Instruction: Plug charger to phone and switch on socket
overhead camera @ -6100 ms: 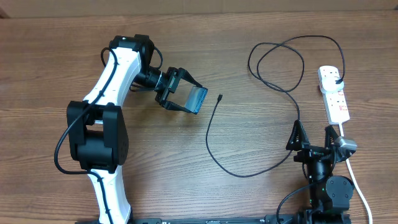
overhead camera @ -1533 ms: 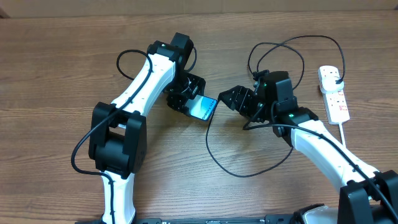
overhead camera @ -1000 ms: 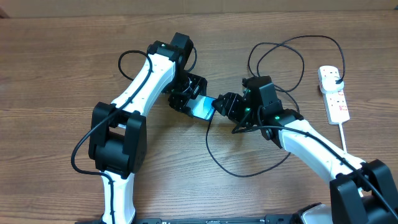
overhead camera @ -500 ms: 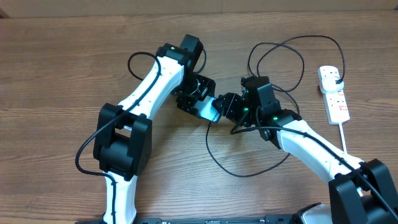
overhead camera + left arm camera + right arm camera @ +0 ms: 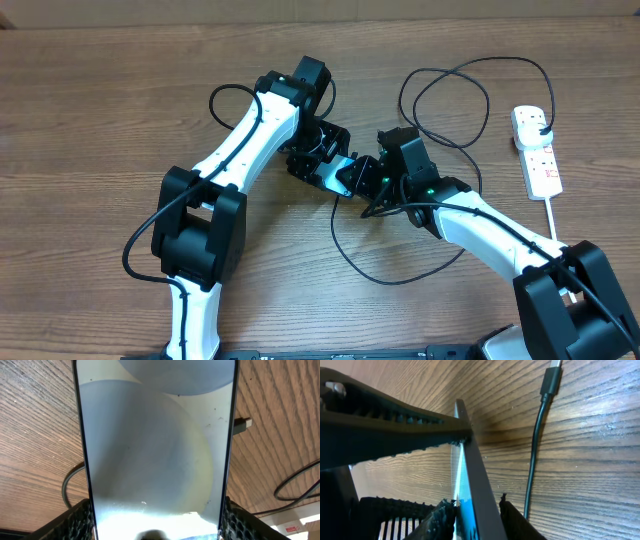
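Status entry:
- Phone (image 5: 155, 460): clamped by its long edges in your left gripper (image 5: 157, 526).
- Right gripper (image 5: 477, 517): straddled the phone's edge, half-closed; you couldn't tell whether it gripped.
- Charger (image 5: 552, 377): tip lay loose nearby, unplugged.
- Socket (image 5: 537, 150): well apart, untouched.
- Both steps outstanding.

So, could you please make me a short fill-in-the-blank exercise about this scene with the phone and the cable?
1. The left gripper holds the ___.
2. The cable is not plugged in; its plug tip lies on the ___.
3. The white power strip has a ___ plug in it.

Missing words: phone; table; black.
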Controlling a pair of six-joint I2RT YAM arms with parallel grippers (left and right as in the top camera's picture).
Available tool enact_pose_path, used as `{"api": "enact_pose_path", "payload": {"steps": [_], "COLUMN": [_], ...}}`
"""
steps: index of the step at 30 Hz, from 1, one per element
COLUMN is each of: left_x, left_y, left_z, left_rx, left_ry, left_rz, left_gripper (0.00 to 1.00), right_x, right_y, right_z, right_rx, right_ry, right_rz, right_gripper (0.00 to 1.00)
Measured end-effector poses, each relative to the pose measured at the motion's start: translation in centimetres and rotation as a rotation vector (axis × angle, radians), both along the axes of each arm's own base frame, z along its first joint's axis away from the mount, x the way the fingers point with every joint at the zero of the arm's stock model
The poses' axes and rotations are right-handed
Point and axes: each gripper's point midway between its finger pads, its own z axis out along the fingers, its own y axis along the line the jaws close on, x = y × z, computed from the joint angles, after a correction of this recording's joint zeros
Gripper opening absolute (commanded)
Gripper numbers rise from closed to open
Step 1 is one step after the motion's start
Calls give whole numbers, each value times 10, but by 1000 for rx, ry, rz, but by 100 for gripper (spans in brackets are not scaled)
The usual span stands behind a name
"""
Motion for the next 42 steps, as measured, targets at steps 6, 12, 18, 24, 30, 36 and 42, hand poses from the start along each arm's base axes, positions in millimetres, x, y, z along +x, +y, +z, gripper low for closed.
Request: {"api": "enact_pose_path", "payload": {"steps": [6,12,18,24,30,36,42], "left_x": [1,1,5,3,5,21,55], "left_y": [0,-1,-4,-4,-4,-7,-21], "left_z": [0,0,4,4,5,16,62], "left_rx": [-1,-2,-20,-19,-27,-184,-541], "left_ry": [-2,-3,-11,-3,-30,-191,-465], "left_rz": [0,3,14,13,-28,-275,-442], "left_gripper": [23,23,25,25,29,29,31], "right_x": [3,5,3,5,11,24,32], "right_y": [2,2,1,1,-10,-34,-56], "right_z": [3,5,0,1,2,31,84], "right_rx": [10,18,7,7,14,43,79], "right_ry": [-18,-22,-6,-14,-12,-68,-195], "right_rz": [-2,-12,-8,-12,-39,-100,-174], "right_gripper": [16,4,4,4,4,4,4]}}
